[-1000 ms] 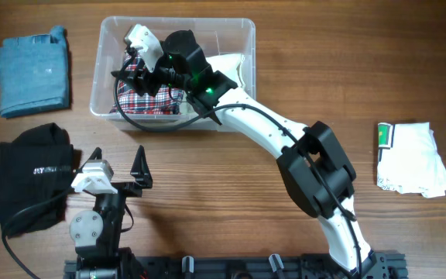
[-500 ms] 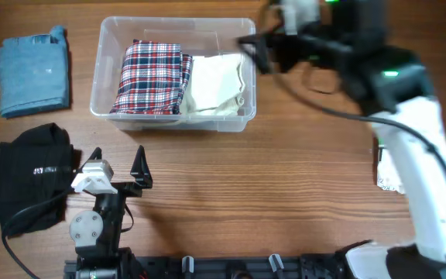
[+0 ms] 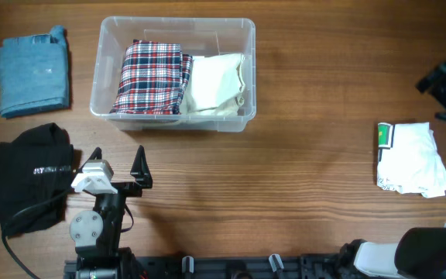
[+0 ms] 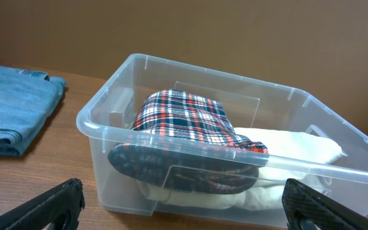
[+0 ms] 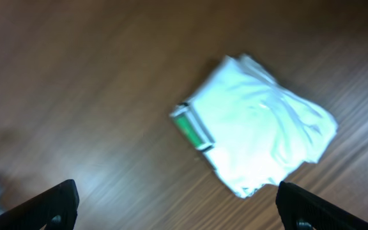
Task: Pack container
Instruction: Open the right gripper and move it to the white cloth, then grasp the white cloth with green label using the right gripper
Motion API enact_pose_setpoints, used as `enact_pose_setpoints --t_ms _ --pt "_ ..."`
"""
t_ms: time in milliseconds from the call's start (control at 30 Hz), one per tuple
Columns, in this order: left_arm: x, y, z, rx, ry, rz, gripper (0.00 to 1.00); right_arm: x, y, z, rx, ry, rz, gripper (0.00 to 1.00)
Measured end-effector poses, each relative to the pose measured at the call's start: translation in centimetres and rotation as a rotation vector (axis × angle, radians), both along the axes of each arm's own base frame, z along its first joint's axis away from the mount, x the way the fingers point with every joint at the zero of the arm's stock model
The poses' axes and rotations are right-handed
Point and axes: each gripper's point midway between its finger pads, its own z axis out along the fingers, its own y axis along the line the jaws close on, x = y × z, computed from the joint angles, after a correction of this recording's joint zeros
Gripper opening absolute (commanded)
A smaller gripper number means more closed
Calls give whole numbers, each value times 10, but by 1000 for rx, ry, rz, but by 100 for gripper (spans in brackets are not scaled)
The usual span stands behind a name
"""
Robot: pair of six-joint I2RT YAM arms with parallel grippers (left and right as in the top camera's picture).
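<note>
The clear container (image 3: 173, 125) stands at the back left of centre. It holds a folded plaid garment (image 3: 152, 76) on the left and a cream garment (image 3: 217, 81) on the right. The left wrist view shows the container's rim (image 4: 190, 144) and the plaid garment (image 4: 184, 121) through its wall. My left gripper (image 3: 118, 161) rests open and empty in front of the container (image 4: 184, 211). My right gripper (image 3: 444, 84) is open and empty at the table's right edge. It is above a folded white garment (image 3: 411, 159), which also shows in the right wrist view (image 5: 260, 137) beyond the open jaws (image 5: 177, 207).
A folded blue garment (image 3: 33, 71) lies at the back left and also shows in the left wrist view (image 4: 8, 112). A black garment (image 3: 33, 174) lies at the front left beside the left arm's base.
My right arm has left the container, where it set the plaid garment down, and swung to the far right over the white garment. The left arm has not moved.
</note>
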Motion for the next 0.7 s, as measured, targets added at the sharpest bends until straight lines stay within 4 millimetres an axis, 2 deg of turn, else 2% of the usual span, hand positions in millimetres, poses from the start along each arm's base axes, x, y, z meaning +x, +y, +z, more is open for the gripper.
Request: enact_pose_setpoints --t_ms 33,67,100,200,300,367,467,533,600,700 --pt "0 0 0 0 0 0 100 -9 -11 -19 12 32 -50 100" --pt "0 0 0 0 0 0 100 -12 -16 -29 16 42 -76 100" --pt "0 0 0 0 0 0 100 -28 -27 -56 41 85 -134 100" --pt "0 0 0 0 0 0 100 -52 -44 -97 74 126 -221 100" --pt "0 0 0 0 0 0 100 -76 -58 -124 102 144 -312 100" --pt "0 0 0 0 0 0 100 -90 -70 -135 109 138 -375 100" --pt "0 0 0 0 0 0 100 -102 -80 -152 115 115 -428 99" --pt "0 0 0 0 0 0 100 -95 -85 -165 107 40 -355 100" --pt "0 0 0 0 1 0 100 -75 -89 -167 72 -53 -202 100" --pt "0 0 0 0 0 0 100 -59 -91 -164 17 -115 -46 98"
